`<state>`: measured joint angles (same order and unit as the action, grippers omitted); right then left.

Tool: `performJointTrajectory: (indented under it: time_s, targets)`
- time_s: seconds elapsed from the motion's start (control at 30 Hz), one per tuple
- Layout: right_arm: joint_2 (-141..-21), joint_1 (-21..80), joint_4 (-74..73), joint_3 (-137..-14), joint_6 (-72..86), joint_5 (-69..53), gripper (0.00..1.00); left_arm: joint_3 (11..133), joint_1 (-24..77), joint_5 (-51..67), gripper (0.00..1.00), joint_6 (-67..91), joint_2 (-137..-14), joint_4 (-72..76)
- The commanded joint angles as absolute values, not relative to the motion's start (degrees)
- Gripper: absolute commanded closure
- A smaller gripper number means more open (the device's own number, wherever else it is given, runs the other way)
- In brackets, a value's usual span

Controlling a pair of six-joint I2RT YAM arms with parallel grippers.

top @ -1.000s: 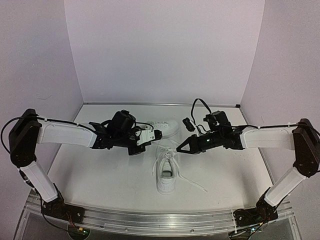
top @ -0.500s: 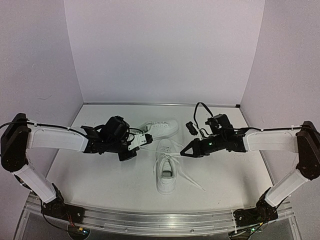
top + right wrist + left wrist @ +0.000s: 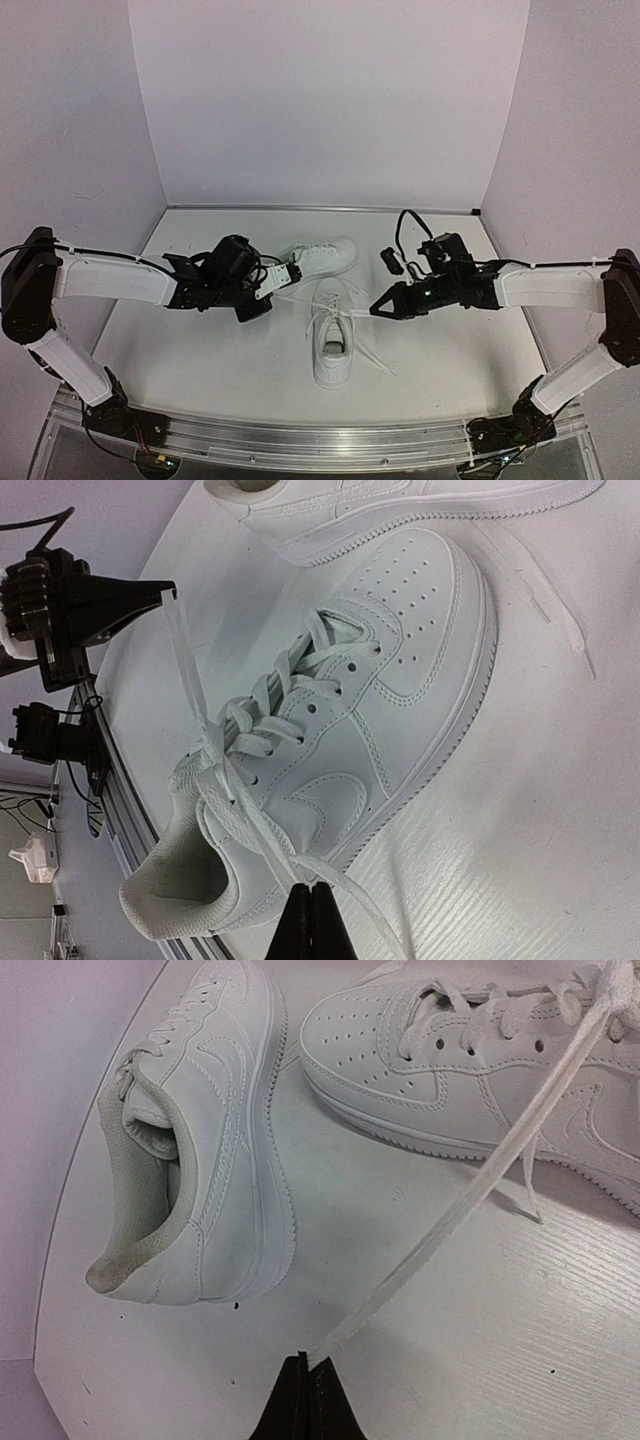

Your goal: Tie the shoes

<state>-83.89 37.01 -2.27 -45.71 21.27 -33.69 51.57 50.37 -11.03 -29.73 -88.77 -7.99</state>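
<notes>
White lace (image 3: pixel 470 1198), faint from above, runs taut into left tool (image 3: pixel 307 1362).

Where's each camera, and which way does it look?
Top external: above and behind, looking down at the table; left pincer and right pincer show.
Left wrist: low, facing the far sneaker and near sneaker; its shut pincer holds a lace.
Right wrist: low, facing the near sneaker; its shut pincer holds the lace too; left pincer opposite.
Shared: both wrist views see the near sneaker.
</notes>
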Motion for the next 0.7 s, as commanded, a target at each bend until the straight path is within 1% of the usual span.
performJointTrajectory:
  time_s: [0.0,0.43,0.57,0.67]
  targets:
    - [-81.2,35.8,-5.2,-44.3,20.6,-30.2,1.00,51.8,49.6,-17.4,1.00,-27.5,-88.9,-9.2]
    - [-81.5,34.8,-6.2,-43.8,20.1,-29.1,1.00,52.3,48.4,-20.1,1.00,-25.2,-89.9,-10.9]
    - [-81.9,34.6,-6.2,-43.6,19.8,-30.3,1.00,52.3,48.3,-17.7,1.00,-25.5,-90.0,-10.9]
    - [-82.6,34.7,-3.7,-43.8,19.9,-35.3,1.00,52.2,48.4,-14.0,1.00,-26.1,-89.7,-9.9]
